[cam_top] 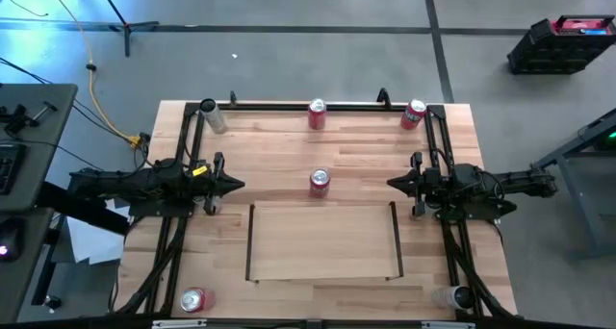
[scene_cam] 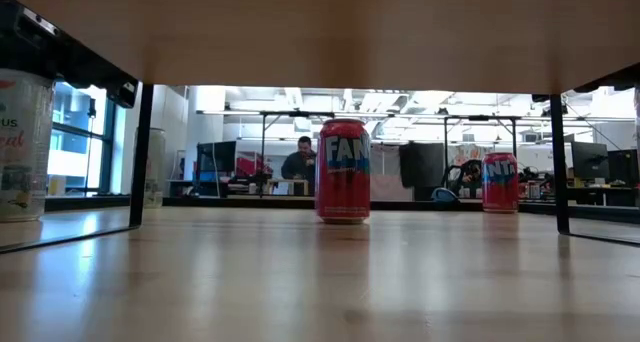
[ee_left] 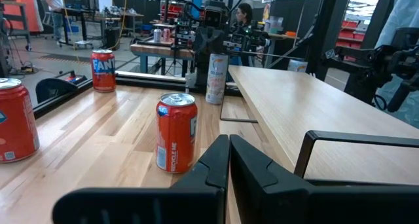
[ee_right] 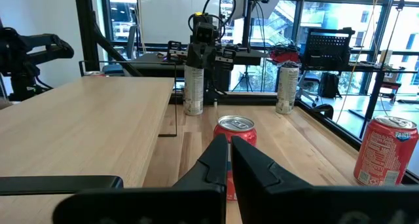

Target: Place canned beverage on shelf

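Cans wait untouched as the left end effector (cam_top: 239, 185) and right end effector (cam_top: 392, 183), both closed and empty, flank the middle red can (cam_top: 320, 182), which stands between them just beyond the bare shelf (cam_top: 324, 242); opening to grasp looks next.

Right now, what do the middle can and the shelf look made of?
Middle can: looks like thin metal, glossy red printed wall, bare silver top with pull tab. Shelf: pale wood panel, matte, faint grain; its thin dark side rails are probably metal.
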Robot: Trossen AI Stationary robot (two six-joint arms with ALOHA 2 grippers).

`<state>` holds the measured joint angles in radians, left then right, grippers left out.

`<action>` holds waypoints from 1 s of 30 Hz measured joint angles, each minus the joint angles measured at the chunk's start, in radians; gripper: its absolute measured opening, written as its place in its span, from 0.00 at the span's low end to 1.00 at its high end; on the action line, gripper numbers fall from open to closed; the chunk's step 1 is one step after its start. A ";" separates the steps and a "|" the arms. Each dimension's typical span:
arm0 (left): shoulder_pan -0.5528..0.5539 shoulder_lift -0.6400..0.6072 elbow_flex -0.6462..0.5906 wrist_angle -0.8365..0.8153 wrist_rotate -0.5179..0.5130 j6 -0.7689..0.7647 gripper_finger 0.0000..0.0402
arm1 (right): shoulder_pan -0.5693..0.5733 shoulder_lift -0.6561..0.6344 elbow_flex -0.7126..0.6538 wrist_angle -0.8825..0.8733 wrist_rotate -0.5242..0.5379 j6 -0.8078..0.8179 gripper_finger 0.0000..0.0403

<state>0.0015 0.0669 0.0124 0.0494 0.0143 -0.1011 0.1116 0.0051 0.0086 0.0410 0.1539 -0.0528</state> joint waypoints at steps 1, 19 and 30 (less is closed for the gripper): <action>0.000 0.000 0.000 0.000 0.000 0.000 0.01 | 0.000 0.000 0.000 0.000 0.000 0.000 0.01; 0.000 0.000 0.000 0.002 0.000 0.000 0.01 | 0.000 0.000 0.000 0.000 0.000 0.000 0.01; 0.000 0.000 0.000 0.107 0.000 -0.001 0.01 | 0.000 0.000 0.000 0.000 0.004 0.001 0.01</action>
<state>0.0017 0.0673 0.0124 0.1567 0.0142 -0.1021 0.1115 0.0055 0.0086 0.0415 0.1581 -0.0520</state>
